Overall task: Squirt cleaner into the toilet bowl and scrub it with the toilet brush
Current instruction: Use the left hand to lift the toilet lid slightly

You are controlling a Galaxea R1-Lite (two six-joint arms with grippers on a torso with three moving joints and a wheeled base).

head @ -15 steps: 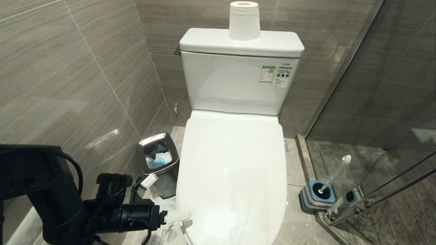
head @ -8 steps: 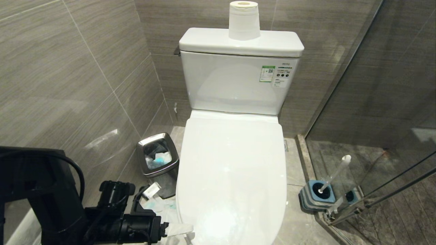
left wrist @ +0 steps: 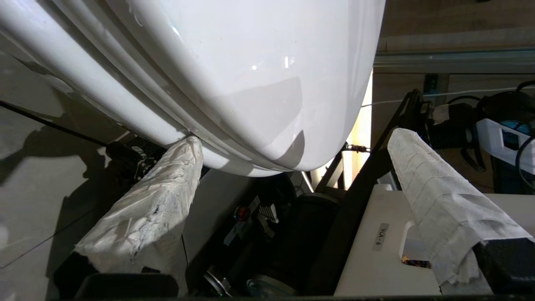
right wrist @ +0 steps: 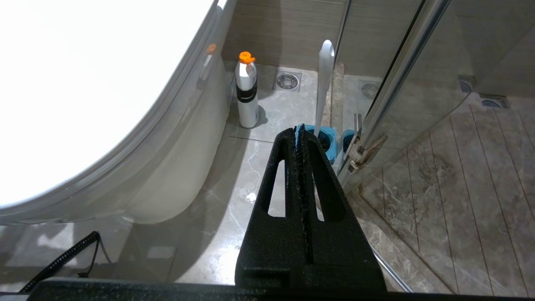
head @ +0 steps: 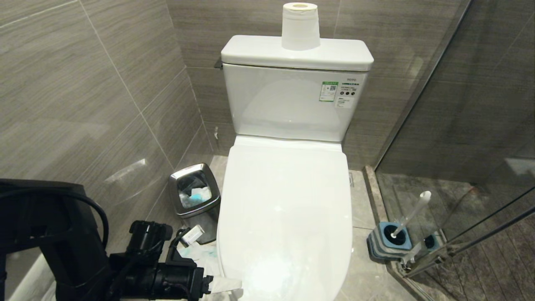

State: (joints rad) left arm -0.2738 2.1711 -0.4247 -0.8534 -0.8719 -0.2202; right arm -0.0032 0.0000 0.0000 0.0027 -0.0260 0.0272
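Observation:
The toilet's white lid (head: 286, 209) is down, so the inside of the toilet bowl is hidden; its outer wall (right wrist: 167, 167) shows in the right wrist view. My left gripper (head: 228, 289) is at the lid's front left corner, open wide, with both fingers wrapped in white paper. One wrapped finger (left wrist: 159, 200) touches the underside edge below the lid (left wrist: 250, 62); the other (left wrist: 434, 192) stands clear of it. The toilet brush (head: 408, 214) leans in its blue-and-grey holder (head: 386, 240) on the floor to the right, its white handle (right wrist: 324, 83) beyond my shut, empty right gripper (right wrist: 300, 128). The cleaner is on the floor by the toilet's right side.
A steel waste bin (head: 194, 196) stands left of the toilet, with paper scraps on the floor. A white bottle with an orange cap (right wrist: 246, 90) stands by the toilet's right side. A glass shower partition (head: 459, 146) closes off the right. A paper roll (head: 300, 27) sits on the cistern.
My left gripper has slid nearer and slightly right along the lid's front left edge. The lid, the brush and the right arm have not moved.

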